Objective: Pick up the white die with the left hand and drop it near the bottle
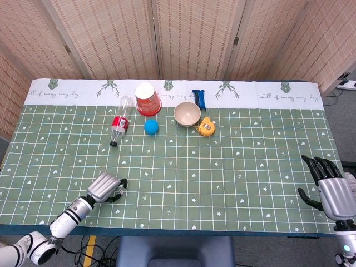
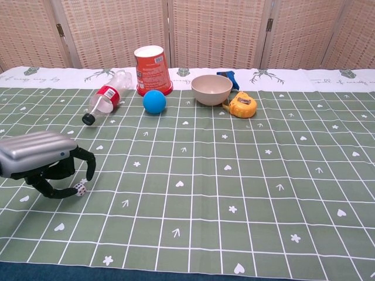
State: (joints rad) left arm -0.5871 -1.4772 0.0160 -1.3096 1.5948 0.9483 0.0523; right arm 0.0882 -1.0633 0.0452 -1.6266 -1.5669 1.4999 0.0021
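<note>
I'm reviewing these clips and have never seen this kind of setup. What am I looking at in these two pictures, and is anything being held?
This is a two-armed robot at a table, each arm ending in a robot hand with fingers. One picture looks down from the robot's head; the other looks forward from its chest, low over the table.

The left robot hand is lowered over the white die, fingers curled around it on the cloth. Whether the die is gripped yet cannot be told; it looks to rest on the table. The right robot hand is seen only in the head view, at the table's edge, fingers spread, holding nothing.

At the far side of the green tablecloth lie a plastic bottle on its side, a red cup, a blue ball, a beige bowl, a yellow tape measure and a small blue object.
</note>
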